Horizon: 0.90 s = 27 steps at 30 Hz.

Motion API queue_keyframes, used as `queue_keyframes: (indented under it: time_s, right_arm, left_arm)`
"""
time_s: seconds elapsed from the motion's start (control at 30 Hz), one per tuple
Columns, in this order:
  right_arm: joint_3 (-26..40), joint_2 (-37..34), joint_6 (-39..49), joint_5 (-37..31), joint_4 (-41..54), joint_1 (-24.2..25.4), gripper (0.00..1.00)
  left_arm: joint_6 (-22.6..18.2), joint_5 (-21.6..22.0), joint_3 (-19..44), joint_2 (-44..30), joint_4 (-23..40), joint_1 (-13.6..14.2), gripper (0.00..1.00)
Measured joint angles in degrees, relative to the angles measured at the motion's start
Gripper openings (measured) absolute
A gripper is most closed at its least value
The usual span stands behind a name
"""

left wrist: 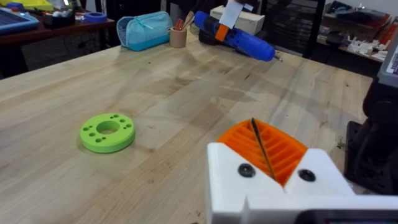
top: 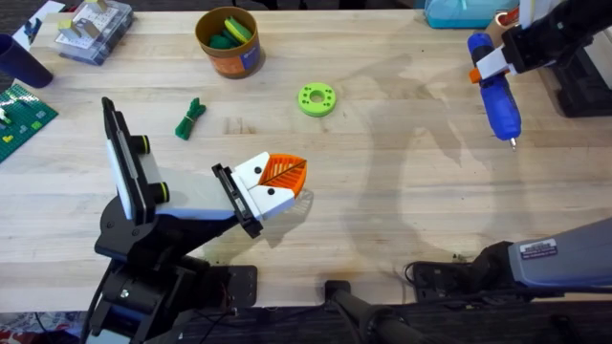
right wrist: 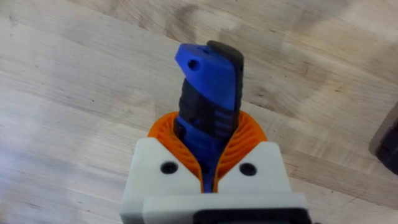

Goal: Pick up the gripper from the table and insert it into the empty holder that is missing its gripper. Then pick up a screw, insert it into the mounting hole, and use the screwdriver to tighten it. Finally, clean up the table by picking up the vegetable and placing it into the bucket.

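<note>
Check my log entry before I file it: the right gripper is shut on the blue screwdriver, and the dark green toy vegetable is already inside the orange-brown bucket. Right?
One part is wrong. The overhead view shows the vegetable lying on the table, left of and apart from the bucket. The rest stands: the right gripper is shut on the screwdriver, as the right wrist view shows.

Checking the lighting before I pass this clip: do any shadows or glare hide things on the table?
Overhead: soft arm shadows cross the bare table right of the green ring and cover nothing. Left wrist: even light, a faint sheen on the wood, and the ring is plainly lit. Right wrist: the screwdriver in the right hand has shadow patches on the wood beside it, with no glare.
</note>
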State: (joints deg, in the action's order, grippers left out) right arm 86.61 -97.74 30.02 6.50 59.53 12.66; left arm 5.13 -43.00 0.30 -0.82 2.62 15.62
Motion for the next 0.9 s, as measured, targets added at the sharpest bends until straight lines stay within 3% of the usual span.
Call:
queue_keyframes:
  time_s: [0.5,0.9]
  right_arm:
    - [-0.1,-0.9,0.0,5.4,0.1,0.0,0.064]
    - [-0.2,-1.0,0.1,8.5,-7.6,-3.0,0.064]
  left_arm:
    - [0.1,0.0,0.0,0.1,0.6,0.0,0.011]
    - [0.1,0.4,0.0,0.1,0.6,0.0,0.011]
